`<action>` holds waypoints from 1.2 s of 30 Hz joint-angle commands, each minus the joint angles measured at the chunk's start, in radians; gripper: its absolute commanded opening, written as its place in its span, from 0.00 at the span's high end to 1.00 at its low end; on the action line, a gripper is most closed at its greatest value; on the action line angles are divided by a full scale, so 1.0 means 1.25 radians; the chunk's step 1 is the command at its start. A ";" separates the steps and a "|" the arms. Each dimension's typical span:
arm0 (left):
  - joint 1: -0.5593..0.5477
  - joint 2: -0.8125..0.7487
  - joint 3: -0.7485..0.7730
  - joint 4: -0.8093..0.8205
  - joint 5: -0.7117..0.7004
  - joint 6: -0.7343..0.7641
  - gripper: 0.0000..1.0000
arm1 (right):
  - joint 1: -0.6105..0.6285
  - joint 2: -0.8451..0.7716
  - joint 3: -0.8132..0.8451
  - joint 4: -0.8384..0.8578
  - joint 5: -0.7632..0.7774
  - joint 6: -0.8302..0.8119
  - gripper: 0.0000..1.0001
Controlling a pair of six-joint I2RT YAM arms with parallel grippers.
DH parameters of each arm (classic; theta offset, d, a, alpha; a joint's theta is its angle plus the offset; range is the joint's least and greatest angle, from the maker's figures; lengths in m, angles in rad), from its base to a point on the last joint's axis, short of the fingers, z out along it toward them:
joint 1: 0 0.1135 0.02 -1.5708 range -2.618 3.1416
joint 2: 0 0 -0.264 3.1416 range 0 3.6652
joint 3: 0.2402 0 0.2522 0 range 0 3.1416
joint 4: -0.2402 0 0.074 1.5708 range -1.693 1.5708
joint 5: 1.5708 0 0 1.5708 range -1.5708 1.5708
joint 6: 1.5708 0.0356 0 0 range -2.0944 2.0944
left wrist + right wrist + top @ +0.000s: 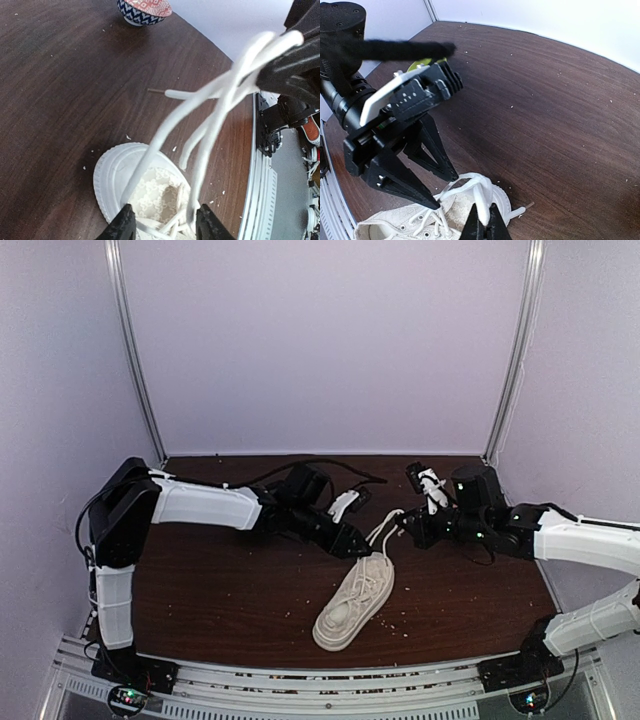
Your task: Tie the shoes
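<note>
Seen from above, a dark wooden table (220,590) holds one off-white sneaker (352,608), lying right of centre toward the near edge. It is angled, with its far end pointing up and to the right. Two black grippers meet just beyond that far end.

The right gripper (485,227) has its fingers pressed together on the white laces (385,527), pinching looped strands and holding them up off the sneaker. The strands run in a slack bundle from the sneaker's eyelets up to that grip.

The left gripper (165,227) hovers directly over the sneaker's far end with its fingers apart, gripping nothing. In its own camera the laces pass down between the two fingertips to the sneaker below. Whether a strand brushes a finger cannot be told.

A small bowl (144,10) with a red and blue pattern sits well away on the table.
</note>
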State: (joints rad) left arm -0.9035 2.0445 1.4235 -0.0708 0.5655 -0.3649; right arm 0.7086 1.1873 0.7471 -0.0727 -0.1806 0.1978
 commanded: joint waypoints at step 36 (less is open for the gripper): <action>0.011 0.087 0.129 -0.064 0.174 0.043 0.52 | -0.019 -0.022 -0.011 0.025 -0.036 0.015 1.00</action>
State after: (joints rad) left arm -0.8909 2.1590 1.5581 -0.1555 0.7540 -0.3290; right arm 0.6937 1.1725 0.7448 -0.0696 -0.2142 0.2108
